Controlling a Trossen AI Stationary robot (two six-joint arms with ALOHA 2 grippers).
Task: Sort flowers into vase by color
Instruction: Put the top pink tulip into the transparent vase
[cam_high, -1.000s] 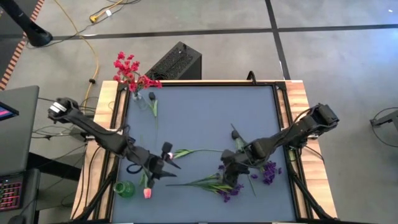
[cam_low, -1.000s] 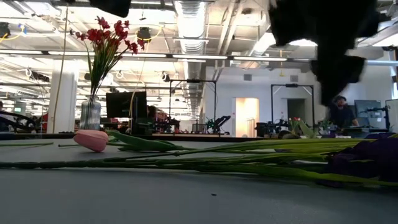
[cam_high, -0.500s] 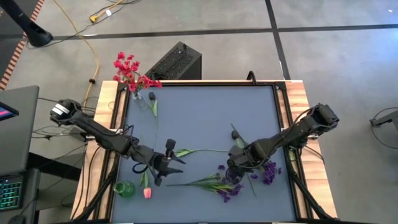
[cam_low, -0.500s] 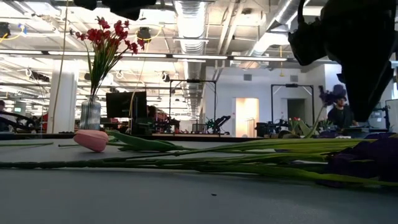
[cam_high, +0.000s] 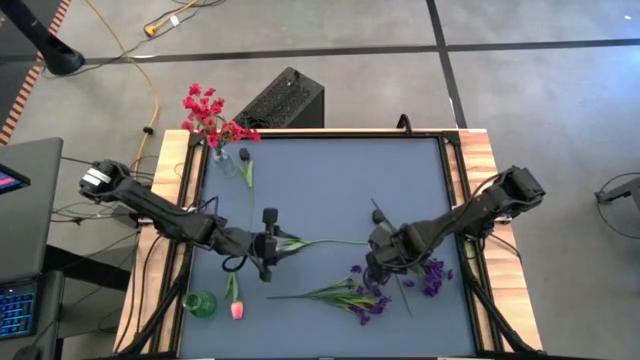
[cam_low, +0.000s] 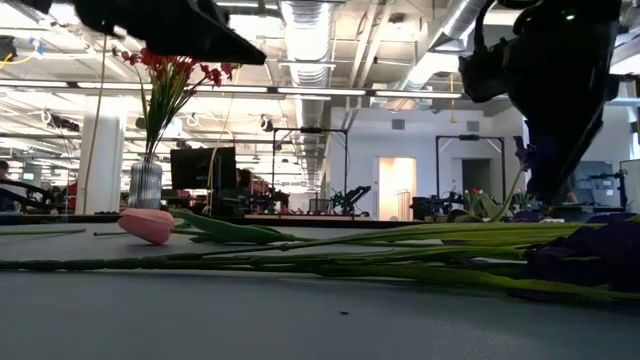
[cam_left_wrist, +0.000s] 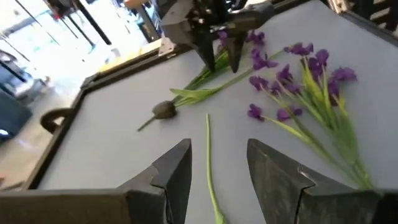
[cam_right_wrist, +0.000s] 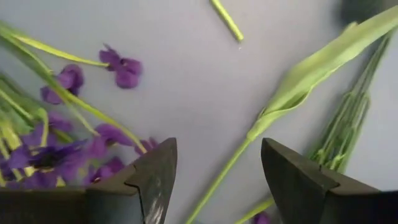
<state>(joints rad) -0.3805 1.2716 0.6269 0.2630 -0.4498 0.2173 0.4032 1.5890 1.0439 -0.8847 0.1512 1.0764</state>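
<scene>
Matt grey table (cam_high: 330, 180) top, wooden edges; clear glass vase (cam_low: 145, 185).

We see a grey-topped table (cam_high: 330, 180) with pale wooden side rails. Behind its far edge a black ribbed box (cam_high: 283, 98) sits on the grey floor, where a yellow cable (cam_high: 150, 70) trails past dark seams.
</scene>
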